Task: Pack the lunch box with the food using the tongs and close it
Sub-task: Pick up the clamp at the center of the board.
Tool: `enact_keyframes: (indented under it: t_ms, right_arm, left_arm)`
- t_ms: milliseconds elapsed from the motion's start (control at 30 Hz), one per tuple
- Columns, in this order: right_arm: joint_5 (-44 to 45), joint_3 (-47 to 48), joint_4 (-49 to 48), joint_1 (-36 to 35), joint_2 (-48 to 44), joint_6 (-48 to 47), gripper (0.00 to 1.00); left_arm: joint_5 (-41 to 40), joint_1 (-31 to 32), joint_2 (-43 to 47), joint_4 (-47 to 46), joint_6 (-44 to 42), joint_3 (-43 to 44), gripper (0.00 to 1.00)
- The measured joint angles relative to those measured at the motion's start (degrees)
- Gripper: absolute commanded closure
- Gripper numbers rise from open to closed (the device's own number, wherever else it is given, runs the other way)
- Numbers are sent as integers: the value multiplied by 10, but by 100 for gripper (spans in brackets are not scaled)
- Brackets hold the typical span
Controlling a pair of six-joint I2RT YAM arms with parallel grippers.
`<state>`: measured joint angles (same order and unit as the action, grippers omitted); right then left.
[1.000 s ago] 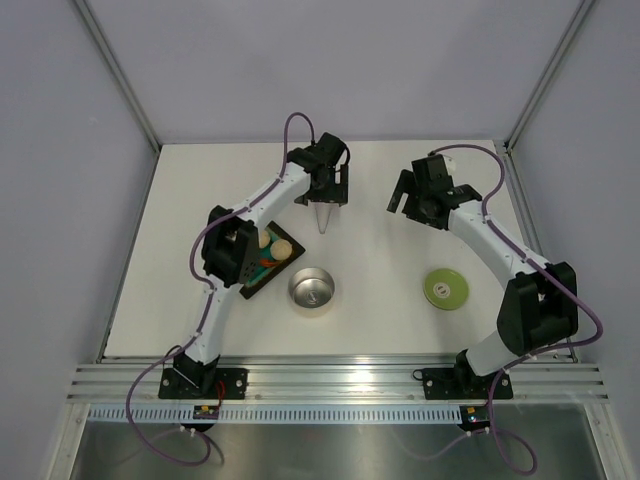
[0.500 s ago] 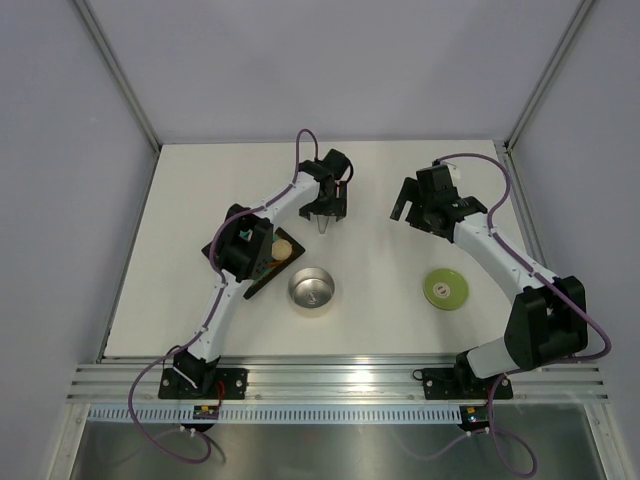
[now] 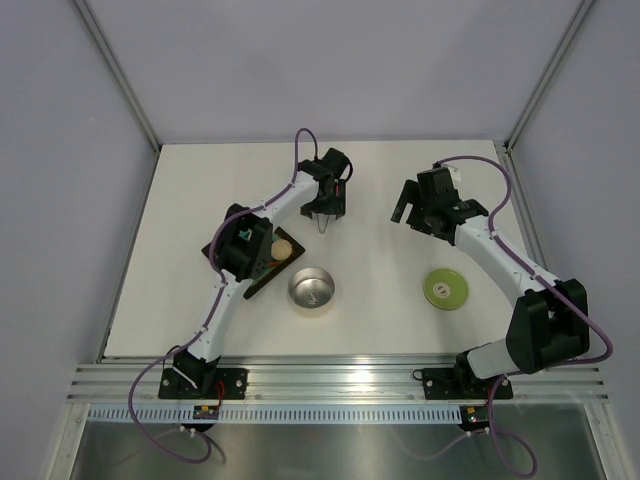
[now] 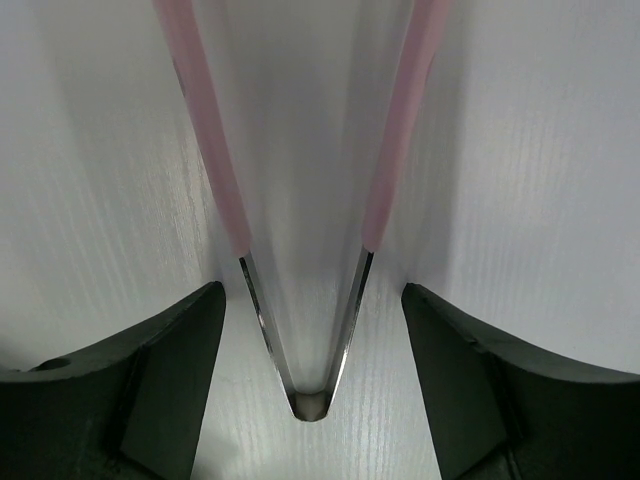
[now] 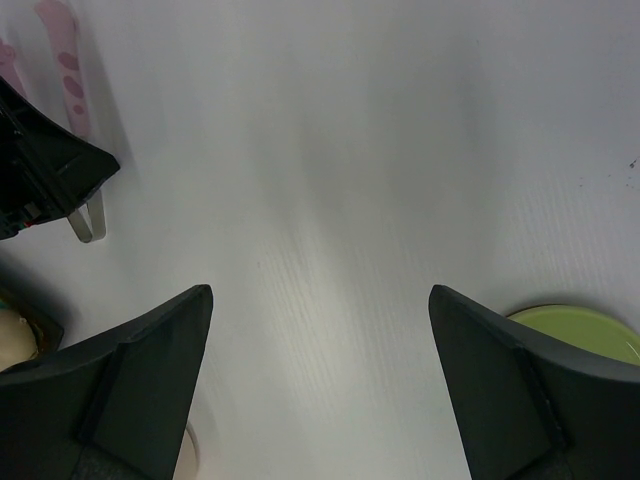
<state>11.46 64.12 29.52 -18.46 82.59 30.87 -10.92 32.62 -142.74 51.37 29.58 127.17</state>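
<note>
The pale-pink tongs [image 4: 210, 150] lie flat on the white table, their steel joined end [image 4: 312, 400] toward my left wrist. My left gripper [image 4: 312, 290] is open and straddles that end, with a gap of table showing on each side. From above, the left gripper [image 3: 327, 203] covers most of the tongs [image 3: 322, 225]. The steel lunch box [image 3: 312, 288] stands below it, holding nothing I can see. Its lime-green lid [image 3: 445, 288] lies to the right. Beige food [image 3: 283, 247] sits in the dark tray [image 3: 262, 284]. My right gripper [image 3: 412, 208] hovers open with nothing between its fingers.
In the right wrist view the right gripper [image 5: 320, 290] is over bare table, with the lid [image 5: 590, 332] at the right edge and the tongs [image 5: 62, 60] and left gripper [image 5: 50, 170] at the upper left. The left arm's elbow hangs over the tray.
My left gripper has come down over the tongs' joined end and its jaws have narrowed. The left elbow stayed over the tray. The right gripper shifted slightly.
</note>
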Motion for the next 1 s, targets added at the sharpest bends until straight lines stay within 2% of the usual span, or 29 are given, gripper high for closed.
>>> enact_keyframes:
  t_ms: [167,233,867,1000]
  right_arm:
    - [-1,-1,-2,0,0,0,3]
    - [-1,-1,-1,0,0,0,3]
    - [-9,-1,-3,0,-1,5,3]
    - [-17,-1,-10,0,-1,7,3]
  left_arm:
    - [2,-3,0,-4,0,0,31]
    - [2,-5,0,-4,-1,0,36]
    - [14,-7,6,-17,-5,-15,38]
    - [12,-4,9,-20,-9,-21,53]
